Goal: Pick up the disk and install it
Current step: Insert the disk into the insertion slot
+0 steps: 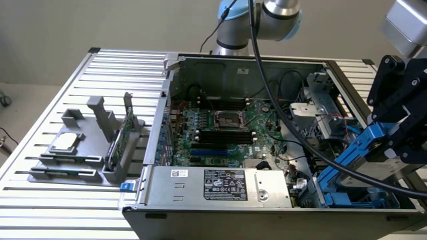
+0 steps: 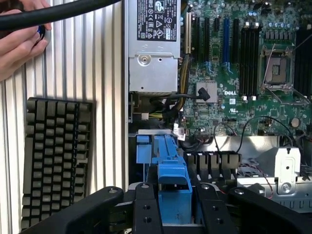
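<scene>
Well, at the exterior view's left a grey plastic holder [image 1: 80,150] sits on the slatted aluminium table [image 1: 60,205]. It carries a small square silver chip [image 1: 67,142] and a thin green circuit card [image 1: 123,135] standing on edge. Next comes the open metal computer case [image 1: 267,225], its green motherboard [image 1: 227,125] lying behind a boxy silver power supply [image 1: 220,185]. At the exterior view's right the black two-fingered gripper [image 1: 381,147] [image 2: 174,204] pinches the flat silver-grey hard disk with bright blue plastic side rails [image 1: 357,147] [image 2: 173,185]. The disk is tilted steeply over the case's corner bay; whether it touches I cannot tell. I judge it stiff, dense and shock-sensitive, with smooth plastic that may slip, so the rails, not the label face, are where to grip
</scene>
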